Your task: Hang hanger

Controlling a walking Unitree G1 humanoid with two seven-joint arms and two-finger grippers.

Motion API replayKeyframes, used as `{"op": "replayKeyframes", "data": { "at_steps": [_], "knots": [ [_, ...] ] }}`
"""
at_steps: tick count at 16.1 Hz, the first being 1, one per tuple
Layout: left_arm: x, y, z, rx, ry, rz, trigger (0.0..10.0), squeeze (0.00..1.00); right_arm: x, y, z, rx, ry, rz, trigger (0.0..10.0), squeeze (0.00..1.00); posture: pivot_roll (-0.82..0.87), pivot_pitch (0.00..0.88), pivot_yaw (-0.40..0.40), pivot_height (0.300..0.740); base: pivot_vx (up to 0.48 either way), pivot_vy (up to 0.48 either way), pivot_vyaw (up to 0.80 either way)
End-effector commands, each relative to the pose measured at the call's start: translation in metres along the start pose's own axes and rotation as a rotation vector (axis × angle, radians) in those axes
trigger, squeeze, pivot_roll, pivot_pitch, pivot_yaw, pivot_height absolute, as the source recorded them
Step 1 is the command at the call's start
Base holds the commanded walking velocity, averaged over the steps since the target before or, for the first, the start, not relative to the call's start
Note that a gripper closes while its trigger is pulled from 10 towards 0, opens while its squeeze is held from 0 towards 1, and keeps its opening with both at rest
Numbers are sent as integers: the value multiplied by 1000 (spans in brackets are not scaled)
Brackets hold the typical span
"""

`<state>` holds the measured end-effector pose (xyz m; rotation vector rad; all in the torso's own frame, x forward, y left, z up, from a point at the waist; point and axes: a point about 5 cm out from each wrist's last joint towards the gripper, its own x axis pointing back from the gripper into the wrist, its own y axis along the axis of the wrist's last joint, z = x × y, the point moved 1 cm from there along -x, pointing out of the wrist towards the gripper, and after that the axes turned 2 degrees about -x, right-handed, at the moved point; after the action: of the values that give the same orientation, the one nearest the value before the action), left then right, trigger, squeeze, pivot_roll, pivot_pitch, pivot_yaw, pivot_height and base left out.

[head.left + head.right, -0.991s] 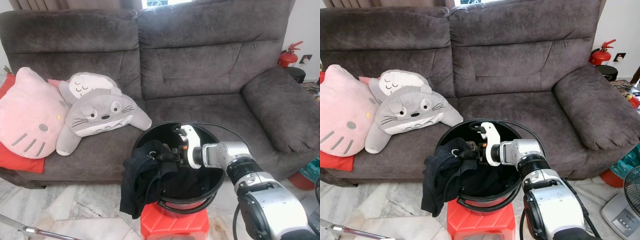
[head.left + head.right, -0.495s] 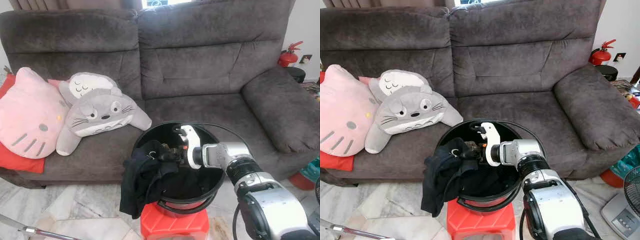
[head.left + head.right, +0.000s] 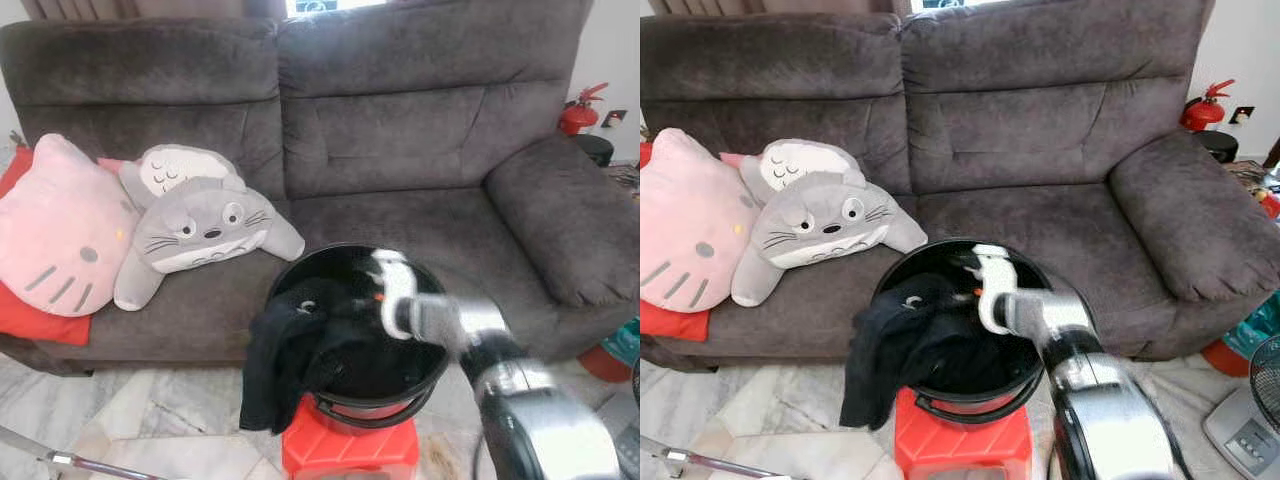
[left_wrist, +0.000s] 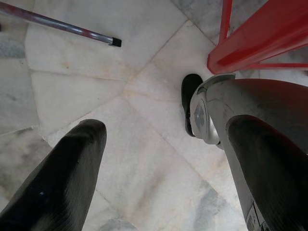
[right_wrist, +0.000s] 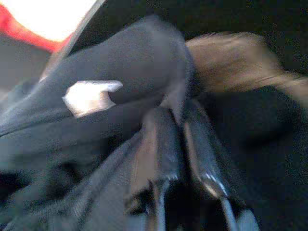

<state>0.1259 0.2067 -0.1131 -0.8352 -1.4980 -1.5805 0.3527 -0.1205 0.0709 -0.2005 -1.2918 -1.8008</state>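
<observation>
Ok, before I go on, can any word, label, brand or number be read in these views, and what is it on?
No text is readable.
Small white tag on the black cloth garment pinched in the right gripper: blurred, nothing legible.
Red fire extinguisher beside the sofa: any label is too small to read.
Grey fan base control panel: markings too small to read.

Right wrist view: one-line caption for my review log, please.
Right gripper pinching a fold of black garment inside the black bucket, image motion-blurred.
</observation>
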Motion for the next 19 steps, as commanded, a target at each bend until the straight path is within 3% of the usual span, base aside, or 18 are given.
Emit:
{"op": "replayKeyframes", "data": {
  "at_steps": [1, 3, 4, 5, 7, 8, 9, 12, 19],
  "knots": [
    [1, -9, -3, -17, -24, 42, 10000, 0, 9, 17, -9, 22, -84, -115, 10000, 0, -156, 28, 61, 740, 0, 0, 0],
    [1, -9, -2, -24, -24, 41, 10000, 0, 19, 34, -10, 44, -136, -274, 10000, 0, -165, 29, 69, 740, 0, 0, 0],
    [1, -9, -1, -28, -23, 40, 10000, 0, 23, 40, 0, 74, -121, -352, 10000, 0, -164, 31, 72, 740, 0, 0, 0],
    [1, -8, 0, -30, -21, 39, 10000, 0, 25, 41, 15, 161, -109, -406, 10000, 0, -161, 32, 71, 740, 0, 0, 0],
    [1, -9, 1, -27, -17, 39, 10000, 0, 28, 34, 39, 240, -70, -464, 10000, 0, -155, 34, 70, 740, 0, 0, 0],
    [1, -9, 1, -27, -17, 39, 10000, 0, 29, 34, 41, 247, -64, -467, 10000, 0, -155, 34, 70, 740, 0, 0, 0],
    [1, -9, 1, -27, -13, 40, 10000, 0, 39, 26, 56, 314, -22, -489, 10000, 0, -157, 38, 69, 740, 0, 0, 0],
    [2, -9, 2, -26, -3, 40, 10000, 0, 65, 0, 69, 465, -32, -464, 10000, 0, -172, 35, 68, 740, 0, 0, 0],
    [2, -9, 2, -26, -3, 40, 10000, 0, 69, -5, 69, 462, -49, -460, 10000, 0, -174, 32, 67, 740, 0, 0, 0]
  ]
}}
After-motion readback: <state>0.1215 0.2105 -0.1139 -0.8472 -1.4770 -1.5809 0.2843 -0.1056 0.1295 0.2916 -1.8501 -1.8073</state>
